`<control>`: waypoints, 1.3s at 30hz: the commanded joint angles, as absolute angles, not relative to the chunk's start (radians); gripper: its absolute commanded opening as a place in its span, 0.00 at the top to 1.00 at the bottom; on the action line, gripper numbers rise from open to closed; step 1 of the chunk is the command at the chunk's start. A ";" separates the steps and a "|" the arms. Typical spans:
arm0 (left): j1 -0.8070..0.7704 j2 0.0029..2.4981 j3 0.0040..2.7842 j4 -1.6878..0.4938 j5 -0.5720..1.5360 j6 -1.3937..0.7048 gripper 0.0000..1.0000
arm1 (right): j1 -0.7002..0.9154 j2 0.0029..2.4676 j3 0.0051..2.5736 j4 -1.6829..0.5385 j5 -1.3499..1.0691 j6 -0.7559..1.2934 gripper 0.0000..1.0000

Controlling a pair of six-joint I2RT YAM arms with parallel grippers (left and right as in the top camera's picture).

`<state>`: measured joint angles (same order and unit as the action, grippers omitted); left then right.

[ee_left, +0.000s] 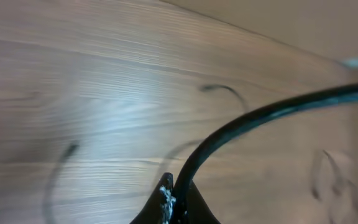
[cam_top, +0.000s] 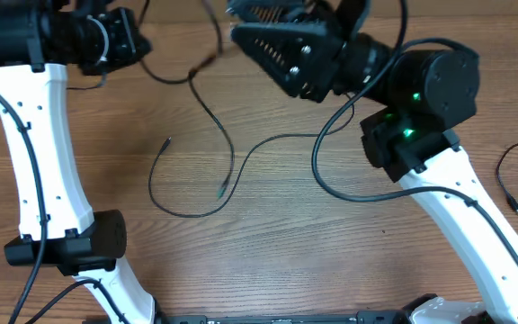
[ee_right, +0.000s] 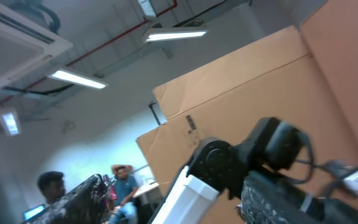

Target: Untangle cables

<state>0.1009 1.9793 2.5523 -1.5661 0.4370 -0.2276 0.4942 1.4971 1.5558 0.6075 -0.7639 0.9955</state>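
My left gripper [cam_top: 138, 49] is at the far left of the table, shut on a thin black cable [cam_top: 207, 115]. That cable runs right from the jaws, rises towards the top edge and trails down to a small plug in the middle. In the left wrist view the shut fingertips [ee_left: 174, 200] pinch this cable [ee_left: 260, 115], which arcs up and right. A second thin cable [cam_top: 171, 209] lies in a loop on the wood. A third short cable [cam_top: 507, 178] lies at the far right. My right gripper [cam_top: 241, 25] is raised high at the top centre, open and empty, and its wrist view [ee_right: 176, 202] faces the room.
The right arm's thick black wire [cam_top: 317, 166] hangs in a loop over the table's middle right. The left arm's white link [cam_top: 34, 153] stands at the left and the right arm's white link [cam_top: 475, 225] at the right. Cardboard boxes [ee_right: 241, 106] stand beyond the table.
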 commanded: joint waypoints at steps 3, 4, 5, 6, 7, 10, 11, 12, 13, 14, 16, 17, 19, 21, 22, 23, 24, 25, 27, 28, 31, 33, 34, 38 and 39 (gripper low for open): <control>0.155 1.990 2.554 -1.571 0.257 -0.253 0.96 | 0.447 1.481 1.573 0.612 -0.785 1.037 0.34; 0.162 1.990 2.554 -1.577 0.273 -0.263 0.96 | 0.440 1.481 1.573 0.608 -0.792 1.037 0.34; 0.165 1.990 2.554 -1.583 0.300 -0.263 0.96 | 0.436 1.481 1.573 0.591 -0.795 1.037 0.32; 0.166 1.990 2.554 -1.589 0.337 -0.262 0.96 | 0.432 1.481 1.573 0.564 -0.796 1.037 0.29; 0.165 1.990 2.554 -1.590 0.366 -0.262 0.96 | 0.430 1.481 1.573 0.533 -0.796 1.036 0.28; 0.159 1.990 2.554 -1.583 0.386 -0.262 0.96 | 0.430 1.481 1.573 0.432 -0.799 1.012 0.28; 0.157 1.990 2.554 -1.582 0.400 -0.262 0.96 | 0.430 1.482 1.573 0.403 -0.807 0.997 0.25; 0.155 1.990 2.554 -1.582 0.432 -0.262 0.96 | 0.430 1.481 1.573 0.374 -0.815 0.985 0.20; 0.154 1.990 2.554 -1.582 0.471 -0.261 0.96 | 0.430 1.481 1.573 0.332 -0.822 0.966 0.13; 0.154 1.990 2.554 -1.581 0.524 -0.256 0.96 | 0.430 1.481 1.573 0.271 -0.823 0.941 0.04; 0.154 1.990 2.554 -1.576 0.632 -0.239 0.96 | 0.430 1.482 1.573 0.160 -0.823 0.888 0.00; 0.151 1.990 2.554 -1.573 0.690 -0.233 0.96 | 0.430 1.482 1.573 0.113 -0.820 0.868 0.00; 0.147 1.990 2.554 -1.566 0.801 -0.231 0.96 | 0.430 1.482 1.573 0.033 -0.820 0.829 0.00; 0.143 1.990 2.554 -1.553 0.923 -0.218 0.96 | 0.430 1.482 1.573 -0.025 -0.821 0.827 0.00; 0.143 1.989 2.554 -1.542 0.989 -0.213 0.96 | 0.430 1.483 1.573 -0.049 -0.821 0.828 0.00; 0.143 1.989 2.554 -1.533 1.041 -0.213 0.96 | 0.430 1.483 1.573 -0.073 -0.821 0.827 0.00; 0.143 1.988 2.554 -1.521 1.101 -0.213 0.96 | 0.430 1.483 1.573 -0.103 -0.821 0.827 0.00; 0.143 1.988 2.554 -1.510 1.155 -0.213 0.96 | 0.430 1.483 1.573 -0.124 -0.821 0.827 0.00; 0.142 1.987 2.554 -1.495 1.234 -0.213 0.96 | 0.431 1.483 1.573 -0.155 -0.821 0.808 0.00; 0.141 1.987 2.554 -1.487 1.263 -0.213 0.96 | 0.433 1.483 1.573 -0.167 -0.820 0.808 0.00; 0.126 1.987 2.554 -1.477 1.292 -0.214 0.96 | 0.440 1.483 1.573 -0.168 -0.804 0.809 0.00; 0.110 1.987 2.554 -1.462 1.291 -0.218 0.96 | 0.454 1.483 1.573 -0.169 -0.762 0.809 0.00; 0.101 1.987 2.554 -1.454 1.292 -0.220 0.96 | 0.462 1.483 1.573 -0.174 -0.743 0.809 0.00; 0.080 1.987 2.554 -1.393 1.293 -0.279 0.96 | 0.486 1.483 1.573 -0.258 -0.661 0.801 0.00; 0.078 1.987 2.554 -1.367 1.300 -0.302 0.96 | 0.489 1.483 1.572 -0.282 -0.644 0.801 0.00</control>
<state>0.0895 1.9820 2.5523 -1.3968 1.2423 -0.2508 0.4755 1.4933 1.5616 -0.2577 -0.7246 0.8154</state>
